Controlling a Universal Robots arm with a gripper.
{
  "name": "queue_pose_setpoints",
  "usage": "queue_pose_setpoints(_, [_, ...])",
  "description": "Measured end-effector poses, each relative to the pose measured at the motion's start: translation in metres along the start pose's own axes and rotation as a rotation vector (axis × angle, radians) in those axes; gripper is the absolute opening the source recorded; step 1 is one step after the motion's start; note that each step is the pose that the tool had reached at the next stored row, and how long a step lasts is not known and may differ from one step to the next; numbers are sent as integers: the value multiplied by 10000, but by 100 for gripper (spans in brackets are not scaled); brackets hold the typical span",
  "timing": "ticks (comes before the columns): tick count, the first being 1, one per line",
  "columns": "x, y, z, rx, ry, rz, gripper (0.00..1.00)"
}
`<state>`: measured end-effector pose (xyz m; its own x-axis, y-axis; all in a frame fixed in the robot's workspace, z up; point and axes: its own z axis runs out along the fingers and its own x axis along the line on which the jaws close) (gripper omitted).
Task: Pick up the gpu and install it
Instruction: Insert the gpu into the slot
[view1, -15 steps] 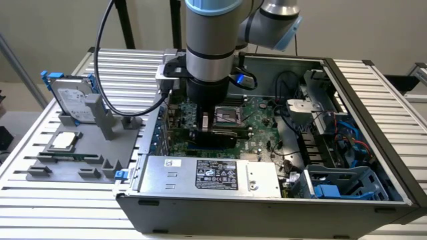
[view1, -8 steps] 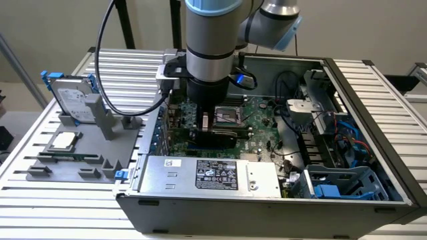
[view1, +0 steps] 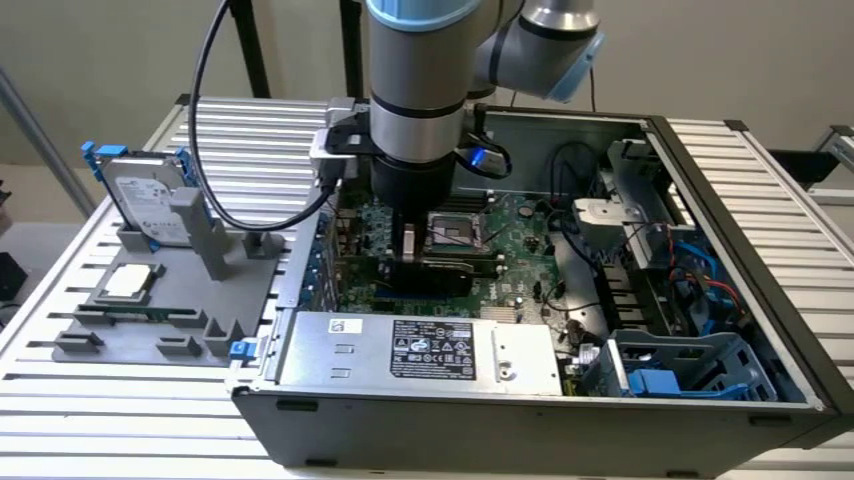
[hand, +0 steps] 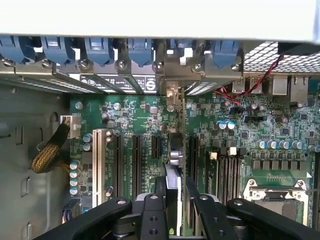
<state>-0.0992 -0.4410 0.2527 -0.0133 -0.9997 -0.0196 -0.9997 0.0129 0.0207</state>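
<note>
The gpu (view1: 427, 275) stands on edge inside the open computer case (view1: 534, 420), its black cooler facing the exterior view. My gripper (view1: 416, 245) comes down from above and is shut on its upper edge. In the wrist view the gpu (hand: 174, 150) shows edge-on as a thin strip between the black fingers (hand: 152, 215). It runs in line with the expansion slots (hand: 135, 160) of the green motherboard (hand: 145, 120). Its silver bracket end (hand: 172, 95) reaches the case's rear slot openings. How deep it sits in a slot is hidden.
The CPU socket (view1: 461, 232) lies just behind the card, and the power supply (view1: 420, 350) is in front. Cables and a blue drive cage (view1: 681, 370) fill the case's right side. On the exterior view's left, a grey fixture (view1: 147, 320) holds the blue-framed hard drive (view1: 140, 195) and a small square chip (view1: 127, 282).
</note>
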Motion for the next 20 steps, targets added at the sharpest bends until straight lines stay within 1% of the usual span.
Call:
queue_pose_setpoints(4, [0,12,5,52,38,2,0])
queue_pose_setpoints(5, [3,8,5,102,67,4,0])
queue_pose_setpoints(6, [13,-5,6,309,183,20,0])
queue_pose_setpoints(18, [14,-15,2,306,187,-1,0])
queue_pose_setpoints(19, [15,-22,4,355,201,-4,0])
queue_pose_setpoints(20, [22,-35,4,471,265,-8,100])
